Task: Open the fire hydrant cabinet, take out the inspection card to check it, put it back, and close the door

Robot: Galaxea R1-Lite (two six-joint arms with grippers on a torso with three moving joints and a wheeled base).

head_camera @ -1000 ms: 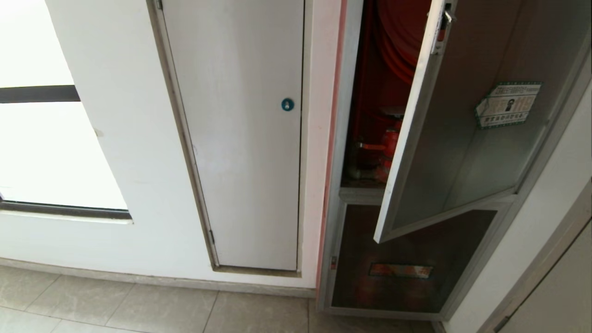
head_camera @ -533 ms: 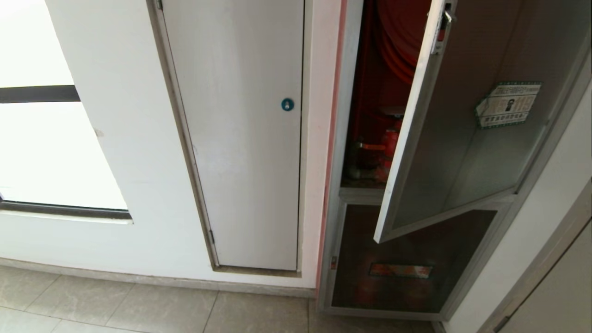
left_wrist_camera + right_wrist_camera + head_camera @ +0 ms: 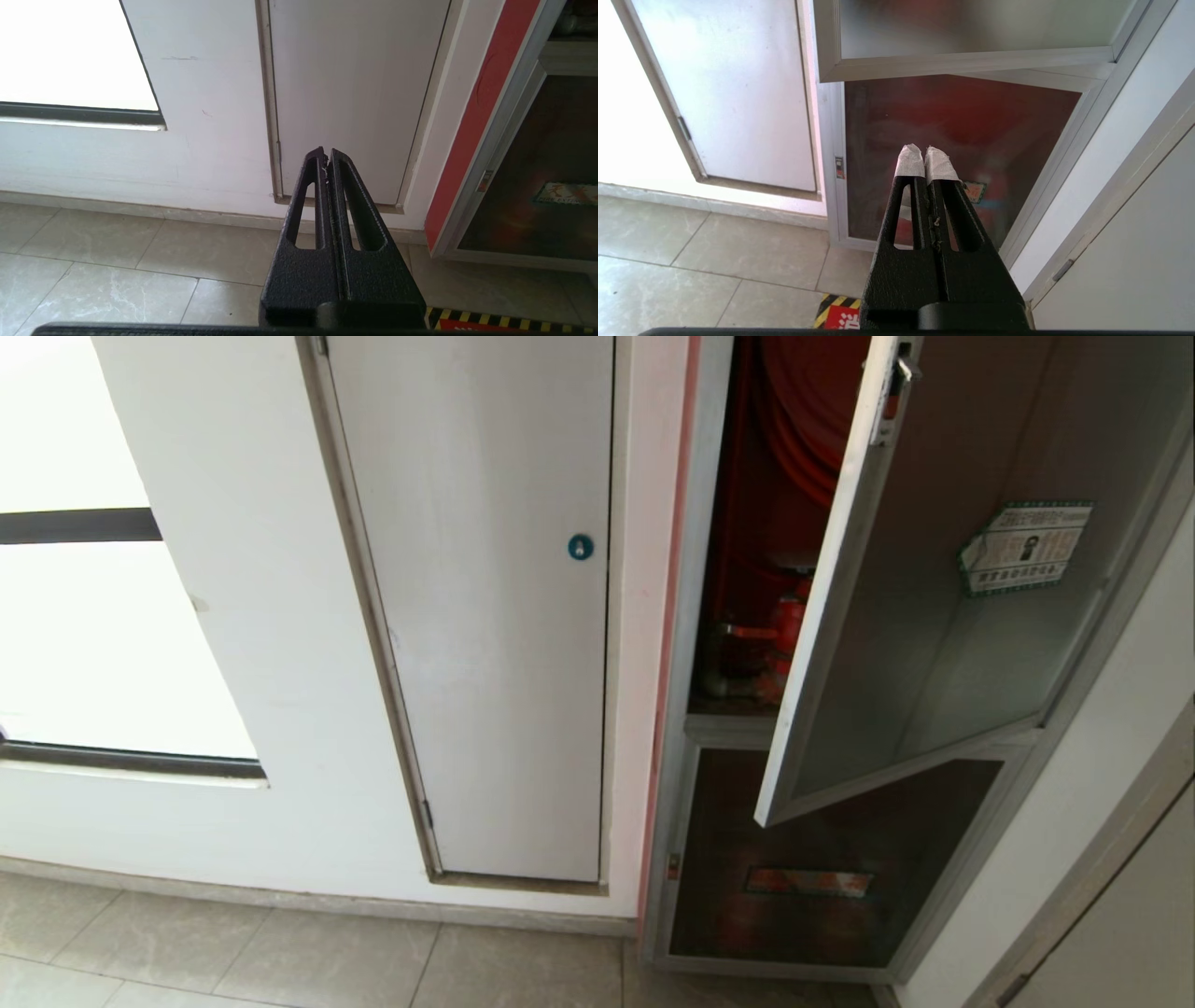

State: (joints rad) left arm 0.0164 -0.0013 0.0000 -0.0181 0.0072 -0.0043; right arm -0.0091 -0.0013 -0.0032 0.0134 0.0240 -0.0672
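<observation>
Head view shows the fire hydrant cabinet with its door swung partly out from the frame, so the opening step looks at least begun; the gap is narrow, and the door probably needs to swing wider before anything can be reached. Inside the gap a red hose reel and a red valve are visible. The inspection card cannot be seen in any view, so whether it has been checked is not clear; taking it out, returning it and shutting the door seem to be left. Neither arm appears in the head view. The left tool is clenched on nothing, low over the floor and facing a plain white door. The right tool, its tips wrapped in white tape, is clenched and empty too, aimed at the lower dark glass panel beneath the open door. The floor is pale stone tile, the wall white, with a bright window to the left.
</observation>
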